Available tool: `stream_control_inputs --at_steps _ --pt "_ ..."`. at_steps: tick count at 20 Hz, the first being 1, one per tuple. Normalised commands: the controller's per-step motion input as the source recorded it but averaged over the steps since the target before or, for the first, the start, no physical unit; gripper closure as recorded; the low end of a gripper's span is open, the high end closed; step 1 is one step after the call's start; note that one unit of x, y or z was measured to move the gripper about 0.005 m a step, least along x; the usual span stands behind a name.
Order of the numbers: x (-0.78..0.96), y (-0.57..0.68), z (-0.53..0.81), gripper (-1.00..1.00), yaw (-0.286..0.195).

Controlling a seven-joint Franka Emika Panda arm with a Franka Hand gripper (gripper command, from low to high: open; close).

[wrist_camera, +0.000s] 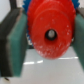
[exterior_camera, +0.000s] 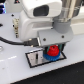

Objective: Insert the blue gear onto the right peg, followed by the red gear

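Gripping the red gear [wrist_camera: 48, 34] between its two green-padded fingers [wrist_camera: 17, 44], the pincer [exterior_camera: 52, 50] hangs low over the black-framed plate [exterior_camera: 34, 59] on the white table [exterior_camera: 15, 67]. Toward the exterior view's right end of that plate, the blue gear [exterior_camera: 51, 58] lies flat directly under the red one, its rim showing just below. Whether the two gears touch cannot be told. Neither view shows the right peg itself.

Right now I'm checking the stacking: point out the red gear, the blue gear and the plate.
red gear [wrist_camera: 49, 31], wrist view, its face above the centre hole.
blue gear [exterior_camera: 50, 57], exterior view, rim under the red gear.
plate [exterior_camera: 35, 59], exterior view, its grey surface.
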Motion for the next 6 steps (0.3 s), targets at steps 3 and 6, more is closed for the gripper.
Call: stream_control_inputs --at_steps 3,6 --pt "0.00 0.07 0.58 -1.00 0.000" --pt "0.00 -0.02 0.07 -1.00 0.000"
